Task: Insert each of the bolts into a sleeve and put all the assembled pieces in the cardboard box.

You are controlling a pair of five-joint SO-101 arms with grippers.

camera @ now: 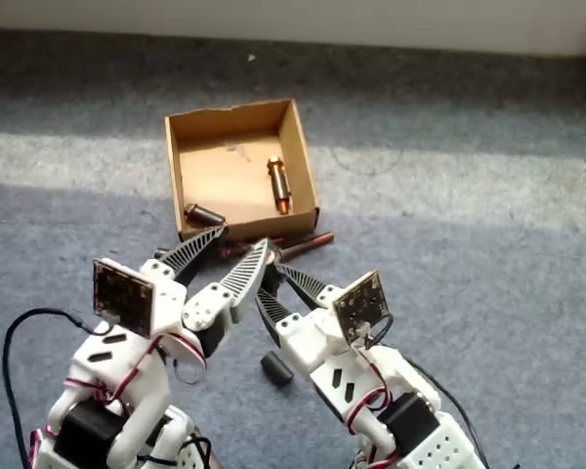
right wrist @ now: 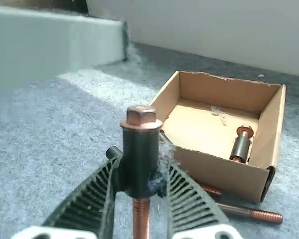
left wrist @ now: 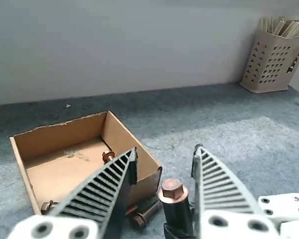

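Copper bolt (right wrist: 141, 115) stands through black sleeve (right wrist: 139, 159); another assembly (right wrist: 241, 144) lies in box (right wrist: 224, 172).

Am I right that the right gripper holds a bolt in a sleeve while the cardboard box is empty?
Not quite: the right gripper does hold the sleeved bolt, but the cardboard box has two assembled pieces inside, as the high view shows.

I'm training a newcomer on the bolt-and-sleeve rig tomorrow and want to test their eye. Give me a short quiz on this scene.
1. True or false: the right gripper grips a sleeve with a bolt through it.
2. How many assembled pieces lie in the cardboard box?
3. The loose black sleeve lies: A in the box; B on the carpet outside it; C on the box's rim.
Key: 1 true; 2 two; 3 B.
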